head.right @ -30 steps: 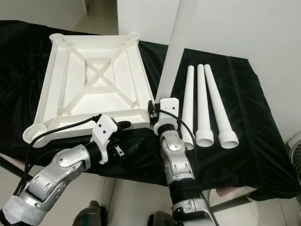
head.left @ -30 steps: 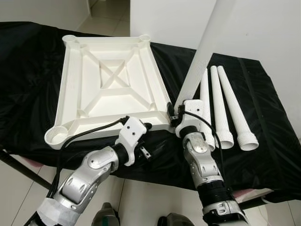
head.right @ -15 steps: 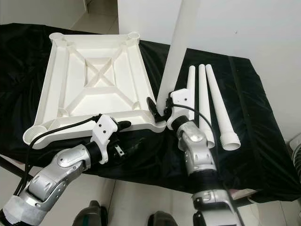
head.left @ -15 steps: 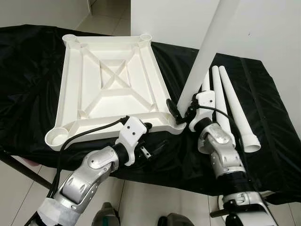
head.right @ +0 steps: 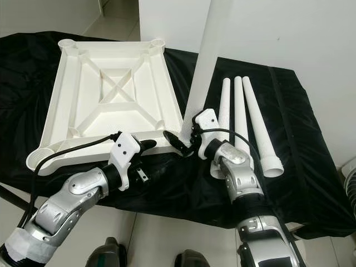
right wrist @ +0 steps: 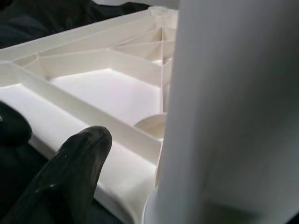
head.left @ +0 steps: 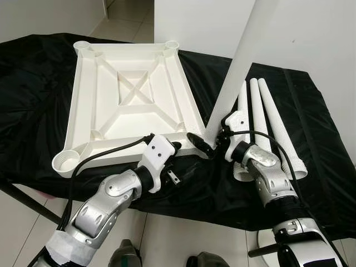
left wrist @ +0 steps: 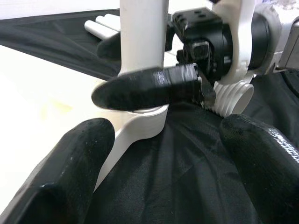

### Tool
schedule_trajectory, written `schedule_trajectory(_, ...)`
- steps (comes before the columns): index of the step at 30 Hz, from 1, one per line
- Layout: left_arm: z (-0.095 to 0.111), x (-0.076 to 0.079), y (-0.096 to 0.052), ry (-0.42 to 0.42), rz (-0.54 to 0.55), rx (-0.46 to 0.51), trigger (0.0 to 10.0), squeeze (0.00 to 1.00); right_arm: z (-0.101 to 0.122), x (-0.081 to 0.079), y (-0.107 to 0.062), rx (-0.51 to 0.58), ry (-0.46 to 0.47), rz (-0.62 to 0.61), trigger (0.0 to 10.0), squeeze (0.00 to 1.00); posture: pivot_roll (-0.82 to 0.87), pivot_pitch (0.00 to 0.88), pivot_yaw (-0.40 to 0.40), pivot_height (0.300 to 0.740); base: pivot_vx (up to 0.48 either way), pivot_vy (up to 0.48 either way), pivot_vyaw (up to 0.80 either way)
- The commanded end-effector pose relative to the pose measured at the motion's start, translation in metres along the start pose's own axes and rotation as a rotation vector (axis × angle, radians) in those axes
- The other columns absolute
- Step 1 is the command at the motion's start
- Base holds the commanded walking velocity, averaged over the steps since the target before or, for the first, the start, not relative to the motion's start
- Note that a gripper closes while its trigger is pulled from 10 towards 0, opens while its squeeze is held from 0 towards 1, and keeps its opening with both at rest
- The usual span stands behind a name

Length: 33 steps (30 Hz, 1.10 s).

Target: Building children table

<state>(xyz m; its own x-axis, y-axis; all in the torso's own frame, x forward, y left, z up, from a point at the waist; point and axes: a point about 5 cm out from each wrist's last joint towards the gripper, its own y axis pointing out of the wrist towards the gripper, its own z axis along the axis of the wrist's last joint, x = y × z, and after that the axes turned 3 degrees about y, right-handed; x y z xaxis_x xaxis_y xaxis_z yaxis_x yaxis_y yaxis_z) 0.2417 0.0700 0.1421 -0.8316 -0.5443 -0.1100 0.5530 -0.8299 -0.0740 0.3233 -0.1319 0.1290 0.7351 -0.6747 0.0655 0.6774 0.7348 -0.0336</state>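
Standing in the socket: the leg (head.left: pixel 240 67) rises nearly upright, leaning slightly away from the robot, its lower end sitting in the near right corner socket (left wrist: pixel 140 122) of the tabletop (head.left: pixel 130 105).
Long axis: the leg runs from that corner up past the top of the head views; the coming move, as I judge it, is a twist or push down along that axis.
Right pincer: the right pincer (head.left: pixel 207 144) is open around the leg just above the socket, one finger (left wrist: pixel 147 87) lying across the front of the tube.
Left pincer: the left pincer (left wrist: pixel 163 186) hovers released, fingers spread, just in front of the same corner and aimed at it; it touches nothing that I can see.
Nearer arm: right, already on the leg; the left is just beside the corner and could steady the tabletop.
Seating: whether the thread has fully caught is hidden by the finger, so possibly only partly in.
Tabletop: white moulded plastic, square, lying upside down on the worktop (head.left: pixel 33 83), with crossed ribs inside and a round socket at each corner.
Spare legs: three spare legs (head.left: pixel 267 125) lie side by side right of the standing leg, tapered smooth white tubes with ridged threaded ends toward the robot.
Cover: a black, slightly wrinkled cloth (head.right: pixel 300 167) covers the worktop.
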Motion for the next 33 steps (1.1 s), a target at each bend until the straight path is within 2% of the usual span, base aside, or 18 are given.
schedule_trajectory(1, -0.0015, 0.0032, 0.0008, -0.001, -0.082, -0.005, 10.0, 0.0, -0.0031, -0.0017, 0.0043, -0.019, -0.001, 0.027, 10.0, 0.0, 0.07, 0.0, -0.055, 0.74, 0.0, 0.0, 0.0)
schedule_trajectory(5, -0.0011, 0.0033, 0.0006, 0.0, -0.083, -0.004, 10.0, 0.0, -0.0061, 0.0011, 0.004, -0.023, 0.011, 0.022, 10.0, 0.0, 0.07, 0.001, -0.052, 0.74, 0.0, 0.0, 0.0)
schedule_trajectory(6, -0.001, 0.0031, 0.0004, 0.0, -0.083, -0.005, 10.0, 0.0, -0.0064, 0.0018, 0.0041, -0.021, 0.017, 0.02, 8.2, 0.0, 0.07, 0.001, -0.052, 0.74, 0.0, 0.0, 0.0)
schedule_trajectory(7, -0.0011, 0.0032, 0.0, 0.0, -0.084, -0.006, 10.0, 0.0, -0.0074, 0.0026, 0.004, -0.019, 0.028, 0.021, 0.0, 0.0, 0.07, 0.001, -0.05, 0.74, 0.0, 0.0, 0.0)
schedule_trajectory(25, -0.0013, 0.0042, -0.0025, -0.006, -0.093, -0.015, 10.0, 0.0, -0.0121, 0.0012, 0.0033, 0.013, 0.064, 0.018, 0.0, 0.0, 0.07, 0.024, -0.039, 0.74, 0.0, 0.0, 0.0)
schedule_trajectory(26, -0.0013, 0.0042, -0.0025, -0.005, -0.093, -0.016, 10.0, 0.0, -0.0122, 0.0019, 0.0031, 0.012, 0.062, -0.004, 2.6, 0.0, 0.07, 0.024, -0.039, 0.74, 0.0, 0.0, 0.0)
schedule_trajectory(27, -0.0015, 0.0041, -0.0027, -0.005, -0.093, -0.017, 10.0, 0.0, -0.0123, 0.0014, 0.003, 0.01, 0.059, -0.023, 10.0, 0.0, 0.07, 0.023, -0.042, 0.74, 0.0, 0.0, 0.0)
schedule_trajectory(29, -0.0019, 0.0036, -0.0032, -0.003, -0.09, -0.019, 10.0, 0.0, -0.011, -0.0002, 0.0031, 0.014, 0.048, -0.101, 10.0, 0.0, 0.07, 0.021, -0.046, 0.74, 0.0, 0.0, 0.0)
schedule_trajectory(31, -0.0019, 0.0036, -0.0032, -0.003, -0.09, -0.019, 10.0, 0.0, -0.011, -0.0002, 0.0031, 0.014, 0.048, -0.101, 10.0, 0.0, 0.07, 0.021, -0.046, 0.74, 0.0, 0.0, 0.0)
schedule_trajectory(32, -0.0021, 0.004, -0.0031, -0.006, -0.087, -0.016, 10.0, 0.0, -0.0102, -0.001, 0.0041, 0.033, 0.057, -0.23, 10.0, 0.0, 0.07, 0.014, -0.048, 0.74, 0.0, 0.0, 0.0)
schedule_trajectory(33, -0.0021, 0.004, -0.0031, -0.006, -0.087, -0.016, 10.0, 0.0, -0.0102, -0.001, 0.0041, 0.033, 0.057, -0.23, 10.0, 0.0, 0.07, 0.014, -0.048, 0.74, 0.0, 0.0, 0.0)
